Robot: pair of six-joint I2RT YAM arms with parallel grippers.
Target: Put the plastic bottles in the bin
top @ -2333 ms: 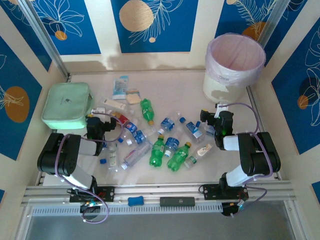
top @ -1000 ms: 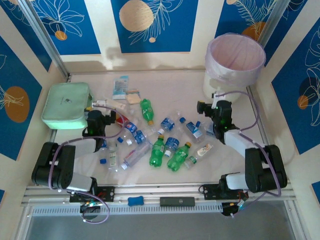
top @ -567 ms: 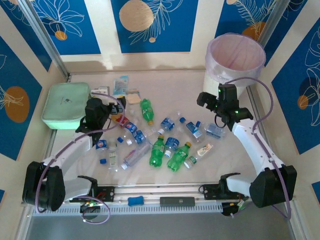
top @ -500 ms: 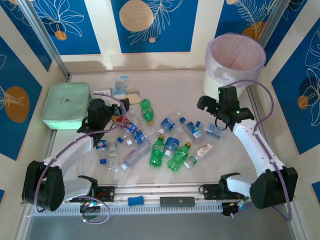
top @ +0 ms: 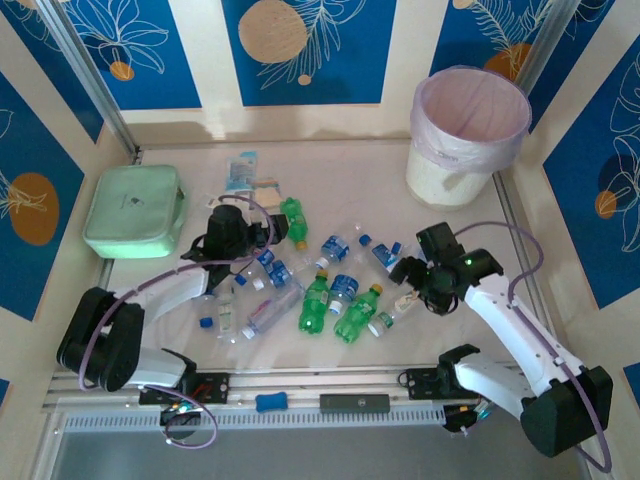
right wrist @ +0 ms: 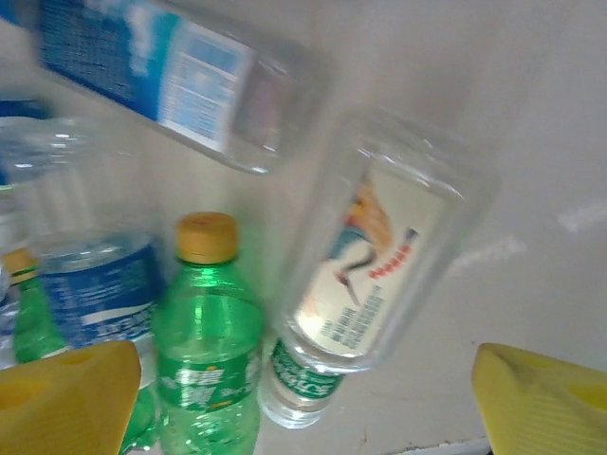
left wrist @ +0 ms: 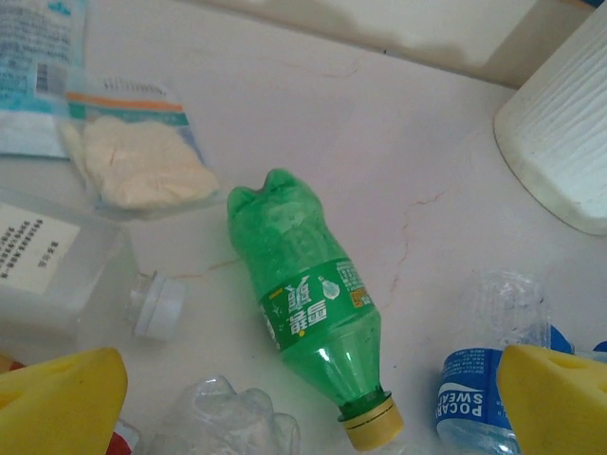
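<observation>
We show the left gripper (left wrist: 308, 379) spread wide above a green bottle (left wrist: 303, 284) lying on its side, and the right gripper (right wrist: 305, 370), also spread, straddling a clear labelled bottle (right wrist: 379, 246); neither touches. The plastic bottles (top: 343, 292) lie mid-table, the bin (top: 445, 175) well apart at the far right. We advise centring each body between the fingers, closing across its width, not the cap

On a clear bottle (left wrist: 498, 308) the blue label (left wrist: 465, 393) reads "POCAR SWEA"; a green bottle (left wrist: 308, 303) bears white Chinese characters.
</observation>
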